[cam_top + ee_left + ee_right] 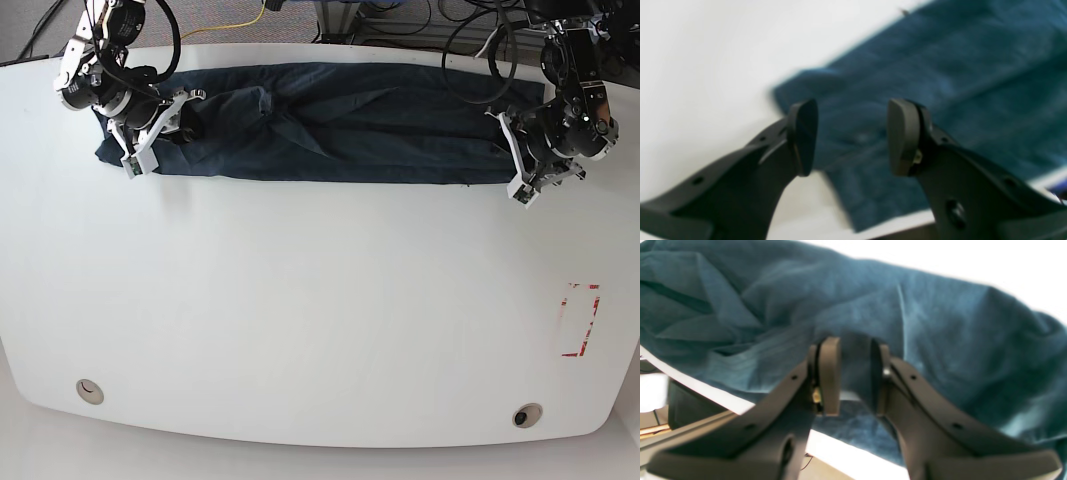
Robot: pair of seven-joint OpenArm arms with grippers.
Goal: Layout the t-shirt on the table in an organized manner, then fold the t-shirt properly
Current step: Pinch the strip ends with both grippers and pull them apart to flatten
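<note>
In the left wrist view, the left gripper point(851, 136) stands with its jaws apart and nothing between them, poised over a corner of the t-shirt point(940, 93) where the cloth meets the white surface point(706, 66). For a clean pick, this gripper probably needs to close on the hem corner itself, not on a loose fold beside it, so that both ends rise level. The picture is blurred, so whether the corner is one layer or several cannot be told, and the height of the fingertips above the cloth is unclear. In the right wrist view, the right gripper point(855, 376) stands with its jaws apart over the t-shirt point(940, 340), with dark fabric seen beyond the gap between the pads; the cloth around it is heavily creased. Which part of the garment is under the gripper cannot be made out, and a white strip of the surface point(846, 456) shows beyond the lower cloth. In the base view, the t-shirt point(330, 125) lies as a long bunched band along the far side of the surface point(300, 320), with the right gripper point(150, 135) at one end and the left gripper point(522, 165) at the other. Sleeves and collar are hidden in the folds, so the garment's orientation is uncertain; drawing the ends apart evenly would likely expose them.
</note>
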